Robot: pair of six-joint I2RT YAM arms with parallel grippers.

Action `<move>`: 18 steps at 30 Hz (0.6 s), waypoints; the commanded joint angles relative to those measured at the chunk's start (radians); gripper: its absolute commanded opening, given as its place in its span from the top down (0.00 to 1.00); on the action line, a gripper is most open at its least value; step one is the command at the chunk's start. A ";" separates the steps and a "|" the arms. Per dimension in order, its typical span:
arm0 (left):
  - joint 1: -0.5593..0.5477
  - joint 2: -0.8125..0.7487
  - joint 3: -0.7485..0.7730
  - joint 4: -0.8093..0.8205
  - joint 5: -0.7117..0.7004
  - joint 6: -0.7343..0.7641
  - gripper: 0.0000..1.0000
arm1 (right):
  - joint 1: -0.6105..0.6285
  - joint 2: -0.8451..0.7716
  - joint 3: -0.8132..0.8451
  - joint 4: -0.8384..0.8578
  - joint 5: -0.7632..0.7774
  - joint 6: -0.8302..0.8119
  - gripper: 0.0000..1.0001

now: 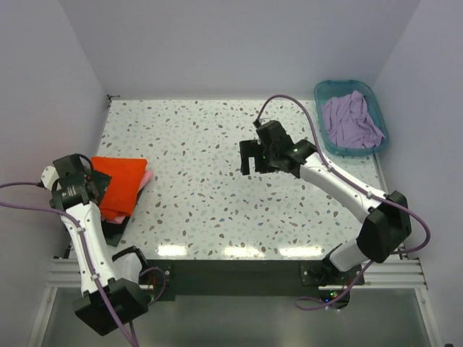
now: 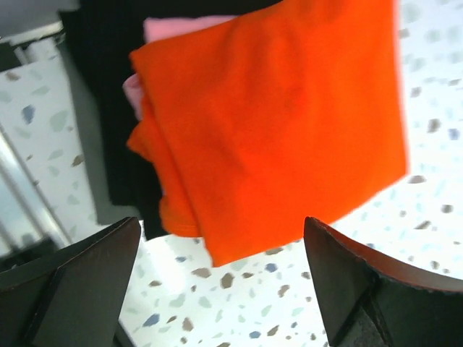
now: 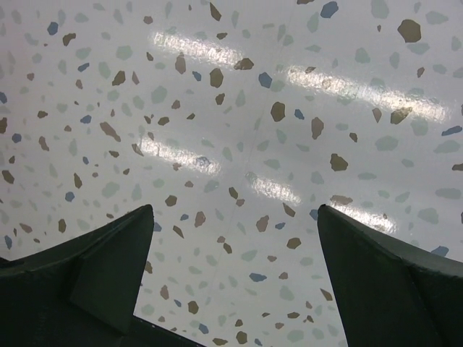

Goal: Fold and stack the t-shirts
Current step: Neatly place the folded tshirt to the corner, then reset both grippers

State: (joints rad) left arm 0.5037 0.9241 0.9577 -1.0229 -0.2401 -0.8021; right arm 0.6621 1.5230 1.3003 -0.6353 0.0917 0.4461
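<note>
Orange t-shirt (image 1: 123, 181) is lying folded atop pink t-shirt (image 2: 173, 25) and black t-shirt (image 2: 108, 87), frame left; lavender t-shirt (image 1: 351, 119) is sitting unfolded in the upper-right basket (image 1: 353, 152); left gripper (image 2: 221, 225) and right gripper (image 1: 253, 155) are gaping, empty.

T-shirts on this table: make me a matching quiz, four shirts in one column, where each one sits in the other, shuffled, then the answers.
Column one:
1. orange t-shirt
2. pink t-shirt
3. lavender t-shirt
4. black t-shirt

Column two:
A. lying in the teal basket
B. bottom layer of the folded pile
C. top layer of the folded pile
D. edge peeking out directly under the top layer

Pairs: 1-C, 2-D, 3-A, 4-B
</note>
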 commanded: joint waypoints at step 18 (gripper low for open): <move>-0.362 0.119 0.085 0.308 0.041 0.015 0.00 | 0.008 -0.078 -0.044 0.037 0.051 0.019 0.01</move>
State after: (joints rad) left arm 0.2287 1.0294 1.0042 -0.7795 -0.1608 -0.7677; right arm 0.6640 1.4929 1.2743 -0.6262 0.1089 0.4530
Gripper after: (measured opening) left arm 0.997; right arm 0.986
